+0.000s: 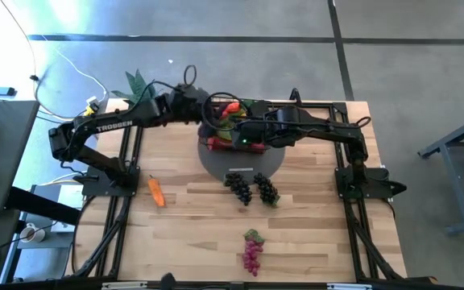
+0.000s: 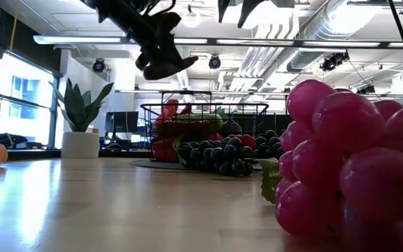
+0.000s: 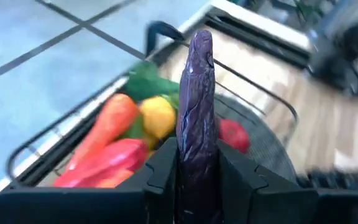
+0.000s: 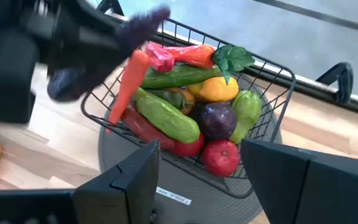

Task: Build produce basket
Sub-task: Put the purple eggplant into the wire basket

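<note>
The black wire basket [image 1: 234, 121] stands on a grey round disc [image 1: 240, 161] at the table's far middle. It holds produce: a carrot, cucumbers, red peppers, a lemon and an apple [image 4: 221, 155]. My left gripper [image 1: 202, 109] is above the basket's left rim, shut on a long purple eggplant [image 3: 196, 106]. My right gripper [image 4: 201, 180] hangs over the basket's near side [image 4: 185, 168], open, with nothing between its fingers. In the low view the left gripper [image 2: 161, 59] is above the basket [image 2: 205, 129]. My left gripper pinches the eggplant's middle between its two fingers [image 3: 160, 174]. It comes from the table's left, slanting down. The eggplant lies across the fingers and sticks out past their tips. It is lifted clear, over the produce in the basket.
A loose carrot [image 1: 157, 191] lies near the left arm's base. Two dark grape bunches [image 1: 250, 188] lie just in front of the disc, and a red grape bunch [image 1: 253, 251] lies near the front edge. A potted plant [image 2: 81, 119] stands at the far left.
</note>
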{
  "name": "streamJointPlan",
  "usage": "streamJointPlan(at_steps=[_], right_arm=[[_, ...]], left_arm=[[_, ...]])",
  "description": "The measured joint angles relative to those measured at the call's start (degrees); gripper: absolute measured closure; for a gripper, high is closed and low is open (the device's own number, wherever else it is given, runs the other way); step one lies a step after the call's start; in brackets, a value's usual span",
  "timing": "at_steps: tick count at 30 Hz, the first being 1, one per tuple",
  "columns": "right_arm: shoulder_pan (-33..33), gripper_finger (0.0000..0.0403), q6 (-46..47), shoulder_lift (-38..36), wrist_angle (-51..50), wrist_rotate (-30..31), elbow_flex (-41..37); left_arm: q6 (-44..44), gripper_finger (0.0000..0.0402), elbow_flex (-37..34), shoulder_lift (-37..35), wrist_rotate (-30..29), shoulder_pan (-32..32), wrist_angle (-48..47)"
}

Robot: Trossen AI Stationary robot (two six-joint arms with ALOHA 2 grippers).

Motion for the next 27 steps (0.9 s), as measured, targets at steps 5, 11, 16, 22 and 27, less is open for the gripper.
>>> streamJointPlan(at_steps=[5,11,16,22,27], right_arm=[[-1.32,0.0194,-5.44,0.00,0.00,-0.10,0.00],[-3.68,0.0194,-12.43,0.00,0.00,-0.26,0.00],[-6.13,0.0194,-16.53,0.00,0.00,-0.95,0.00],[-9.03,0.0194,-22.37,0.00,-0.02,-1.99,0.00],[-10.80,0.0194,-26.50,0.00,0.00,-2.65,0.00]], left_arm=[[-4.92,0.0327,0.02,0.63,-0.86,3.77,1.73],[-12.75,0.0327,-1.16,3.12,-2.08,6.06,2.20],[-15.20,0.0327,-1.93,4.79,-4.68,6.42,1.89],[-17.56,0.0327,-2.02,7.46,-7.53,6.31,2.37],[-20.33,0.0326,-2.04,8.98,-7.92,6.31,2.28]])
